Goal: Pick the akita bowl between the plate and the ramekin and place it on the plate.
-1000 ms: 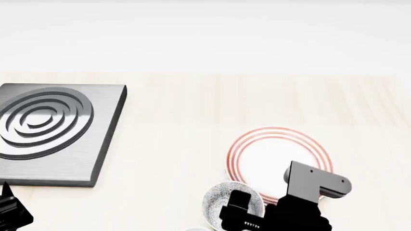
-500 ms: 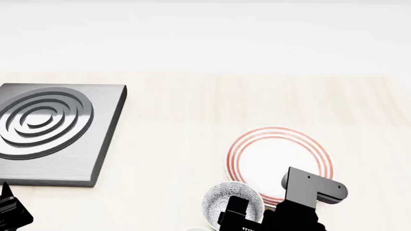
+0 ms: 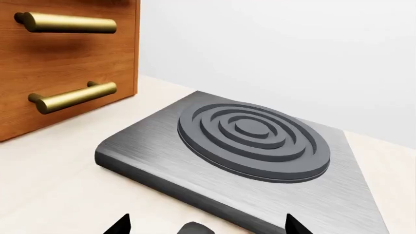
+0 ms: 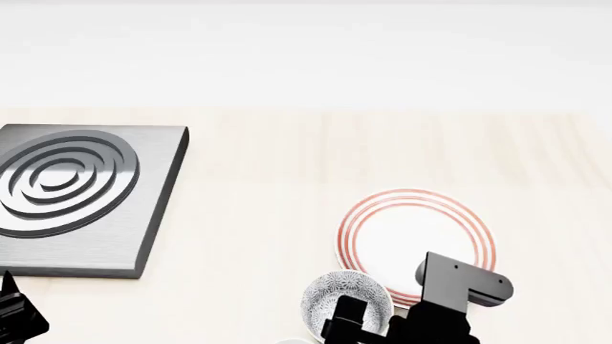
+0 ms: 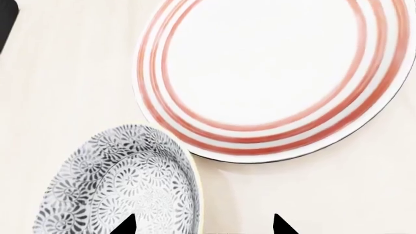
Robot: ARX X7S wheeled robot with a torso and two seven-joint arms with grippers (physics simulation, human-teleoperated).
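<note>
Speckled akita bowl (image 5: 123, 187) upright, round | beside plate (image 5: 273, 73), maybe touching

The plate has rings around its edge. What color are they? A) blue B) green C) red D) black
C: the plate is white with thin red rings circling its rim, seen next to the speckled akita bowl in the right wrist view.
</note>
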